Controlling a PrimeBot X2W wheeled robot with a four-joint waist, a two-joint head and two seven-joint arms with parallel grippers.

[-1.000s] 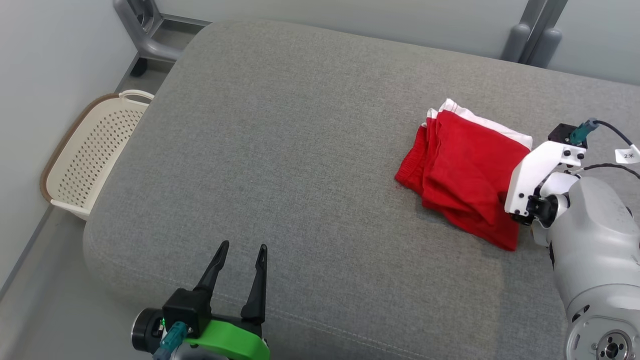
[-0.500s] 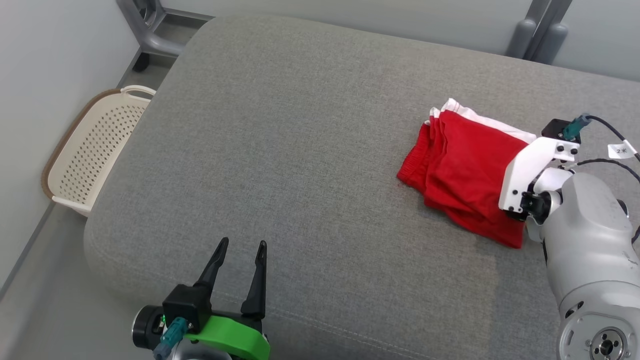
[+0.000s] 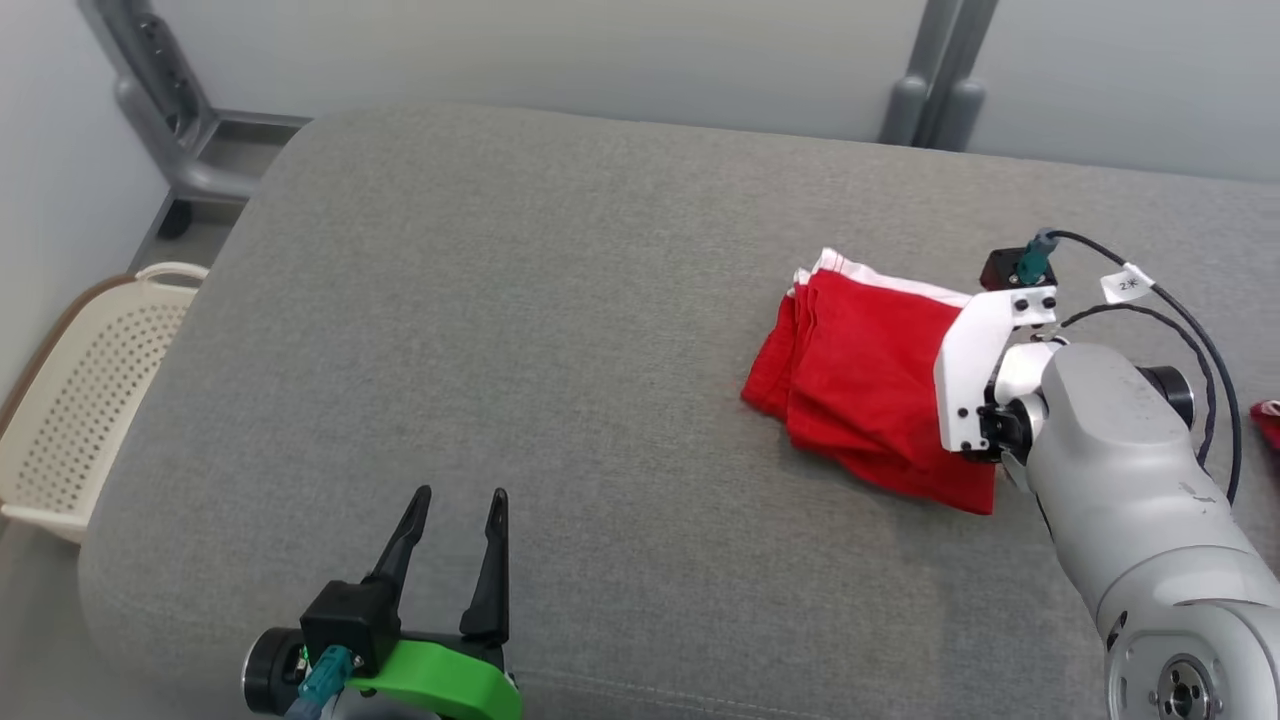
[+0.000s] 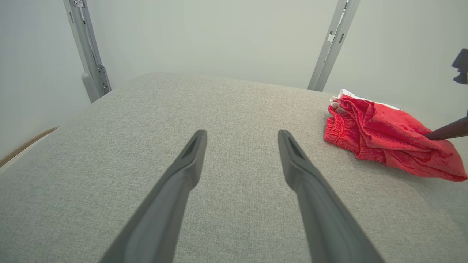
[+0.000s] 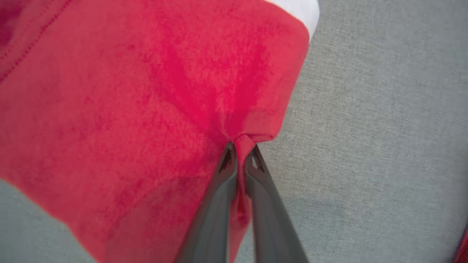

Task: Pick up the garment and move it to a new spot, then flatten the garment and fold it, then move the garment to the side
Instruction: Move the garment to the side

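Pinching garment (image 5: 146,91) hem, wide cushion (image 3: 500,300) (grey) leftward

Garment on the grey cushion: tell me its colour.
The garment is red with a white edge, clearest in the left wrist view.

Light is bright, even and diffuse, apparently from overhead. Head view is sharp: the weave of the grey cushion (image 3: 500,300) resolves, with a thin soft shadow under the near edge of the garment (image 3: 860,400). Left wrist view shows wide-angle stretch: the metal posts (image 4: 331,40) lean outward, and my left end effector (image 4: 242,134) blurs towards the bottom edge. Right wrist view is very close and soft: the red is saturated, blur is worst at left, and a faint shadow lies beside my right end effector (image 5: 242,145).
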